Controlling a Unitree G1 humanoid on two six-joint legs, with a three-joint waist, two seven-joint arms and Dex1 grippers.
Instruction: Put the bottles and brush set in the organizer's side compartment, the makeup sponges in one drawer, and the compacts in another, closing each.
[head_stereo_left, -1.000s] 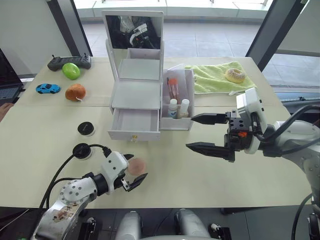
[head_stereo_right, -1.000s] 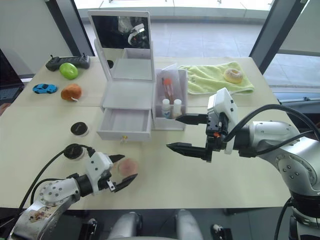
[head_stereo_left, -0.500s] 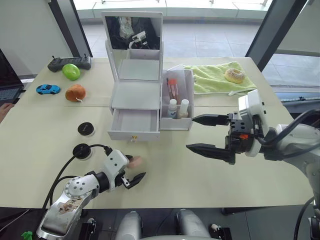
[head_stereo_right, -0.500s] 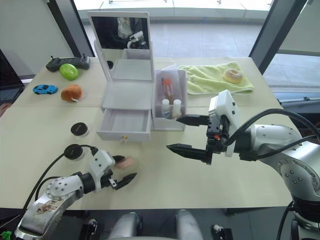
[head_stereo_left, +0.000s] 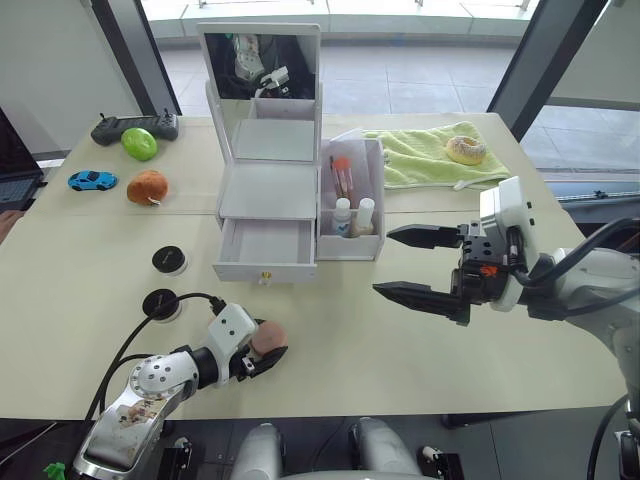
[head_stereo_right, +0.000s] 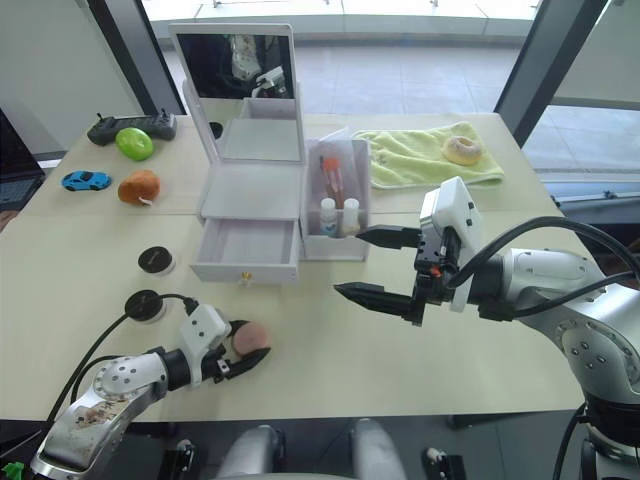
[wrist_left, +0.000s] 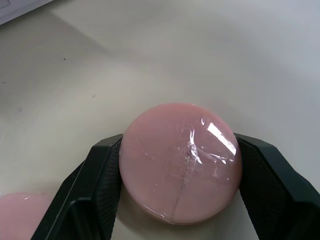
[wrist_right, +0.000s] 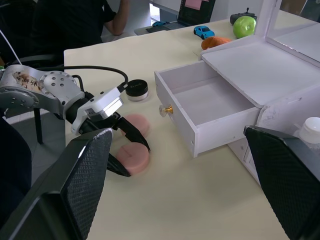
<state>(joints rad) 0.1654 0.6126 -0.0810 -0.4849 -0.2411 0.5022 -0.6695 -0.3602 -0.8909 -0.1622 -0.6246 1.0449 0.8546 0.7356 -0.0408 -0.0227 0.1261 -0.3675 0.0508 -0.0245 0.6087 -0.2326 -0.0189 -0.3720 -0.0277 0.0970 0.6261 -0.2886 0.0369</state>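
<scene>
My left gripper (head_stereo_left: 262, 350) is shut on a pink makeup sponge (wrist_left: 180, 162) that lies on the table near the front edge, one finger on each side of it. The other makeup sponge (wrist_right: 134, 123) lies just beside it. Two black-lidded compacts (head_stereo_left: 170, 259) (head_stereo_left: 162, 302) sit to the left. The white organizer (head_stereo_left: 268, 190) stands behind with one drawer (head_stereo_left: 268, 243) pulled out and empty. Its side compartment (head_stereo_left: 372, 170) holds the two bottles (head_stereo_left: 343, 215) (head_stereo_left: 367, 214) and the brush set (head_stereo_left: 343, 175). My right gripper (head_stereo_left: 385, 263) hovers open, right of the drawer.
A green towel (head_stereo_left: 425, 155) with a doughnut (head_stereo_left: 465, 150) lies at the back right. A green apple (head_stereo_left: 141, 142), a black controller (head_stereo_left: 125, 126), a blue toy car (head_stereo_left: 92, 180) and an orange fruit (head_stereo_left: 148, 186) sit at the back left. A seated person (wrist_right: 100, 15) shows beyond the table.
My left gripper, open around the pink sponge a second ago, has closed its fingers onto it. The right arm has stayed in place.
</scene>
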